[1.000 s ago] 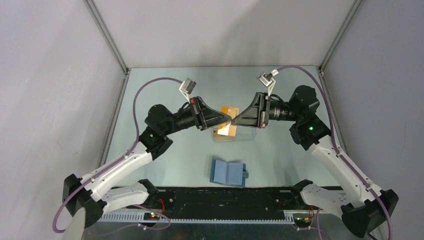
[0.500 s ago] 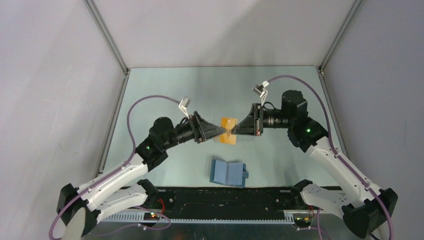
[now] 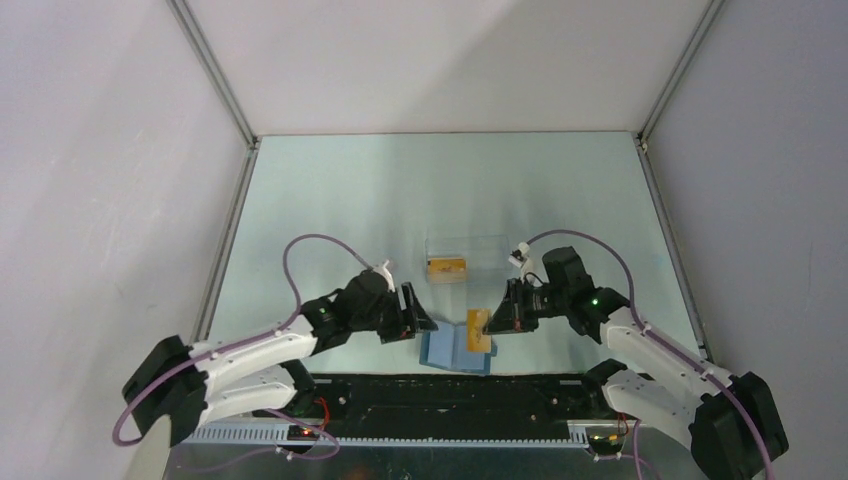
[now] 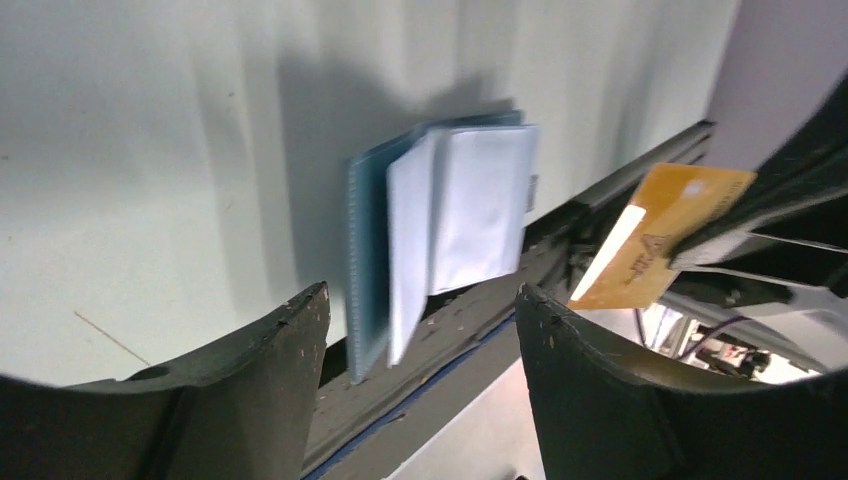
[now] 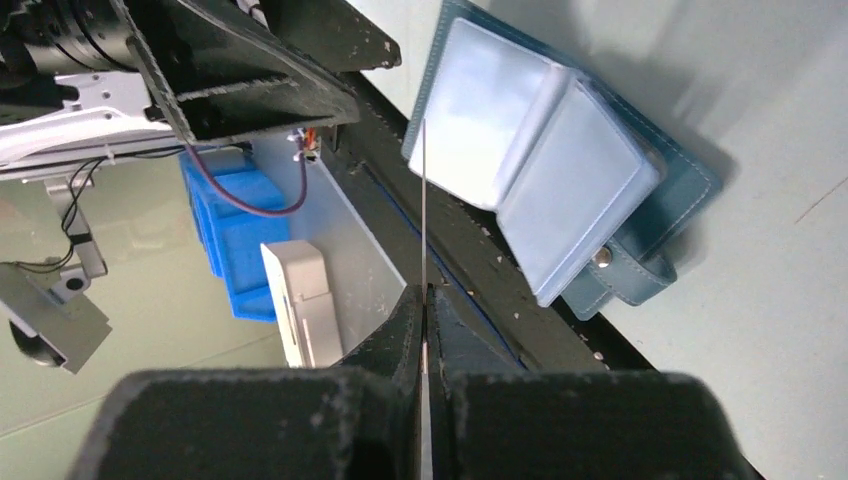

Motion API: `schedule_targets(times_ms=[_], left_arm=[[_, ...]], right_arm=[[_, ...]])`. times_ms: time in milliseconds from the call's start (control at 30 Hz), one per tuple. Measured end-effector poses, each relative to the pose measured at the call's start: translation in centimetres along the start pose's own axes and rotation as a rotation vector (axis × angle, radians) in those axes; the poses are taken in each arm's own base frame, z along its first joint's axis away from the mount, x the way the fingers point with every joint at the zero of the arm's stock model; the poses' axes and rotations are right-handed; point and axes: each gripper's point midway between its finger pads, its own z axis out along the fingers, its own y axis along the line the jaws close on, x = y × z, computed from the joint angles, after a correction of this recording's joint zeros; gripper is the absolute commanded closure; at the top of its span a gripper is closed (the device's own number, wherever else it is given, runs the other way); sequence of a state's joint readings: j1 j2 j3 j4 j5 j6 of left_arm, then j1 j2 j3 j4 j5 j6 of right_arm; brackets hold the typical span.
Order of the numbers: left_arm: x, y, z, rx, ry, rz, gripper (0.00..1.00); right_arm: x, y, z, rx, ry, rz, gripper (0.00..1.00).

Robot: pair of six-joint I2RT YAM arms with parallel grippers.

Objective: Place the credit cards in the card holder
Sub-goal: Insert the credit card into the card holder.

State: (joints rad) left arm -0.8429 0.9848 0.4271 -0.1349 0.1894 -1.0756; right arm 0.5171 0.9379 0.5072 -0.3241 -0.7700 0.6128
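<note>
Green tabletop (image 3: 340, 220): our right gripper (image 3: 490, 323) clamps a card (image 3: 479, 331) above the wallet (image 3: 445, 349).
Left gripper (image 3: 424, 322) gapes; unheld, the wallet may slide.

Bright, even overhead light; left wrist view: flat blue folding wallet (image 4: 470, 210) casts a soft shadow toward 11 o'clock, matte black fingers (image 4: 240, 400) at 5 and 7 o'clock blurred.

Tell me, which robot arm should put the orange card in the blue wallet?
The right arm, probably. The right gripper is shut on the orange card, just above the open card holder. The left gripper is open and empty beside it.
</note>
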Motion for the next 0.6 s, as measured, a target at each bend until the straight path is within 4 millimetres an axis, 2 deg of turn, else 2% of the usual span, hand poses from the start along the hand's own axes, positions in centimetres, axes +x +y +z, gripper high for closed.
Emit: schedule_targets(times_ms=[167,300,433,500,600], left_arm=[[1.8,2.7,1.7,-0.122,0.064,0.010,0.38],[2.2,3.7,2.4,-0.179,0.084,0.021,0.46],[2.5,3.7,3.1,-0.202,0.102,0.042,0.68],[2.6,4.0,3.3,-0.213,0.106,0.048,0.84],[2.7,4.3,3.4,-0.229,0.103,0.051,0.89]], right_arm=[[0.5,-1.3,1.2,0.039,0.005,0.015,1.00],[0.4,-2.0,2.5,0.056,-0.004,0.009,1.00],[0.8,-3.1,3.5,0.072,-0.011,0.019,1.00],[1.1,-3.8,4.0,0.084,-0.011,0.028,1.00],[1.6,-4.5,4.7,0.093,-0.007,0.030,1.00]])
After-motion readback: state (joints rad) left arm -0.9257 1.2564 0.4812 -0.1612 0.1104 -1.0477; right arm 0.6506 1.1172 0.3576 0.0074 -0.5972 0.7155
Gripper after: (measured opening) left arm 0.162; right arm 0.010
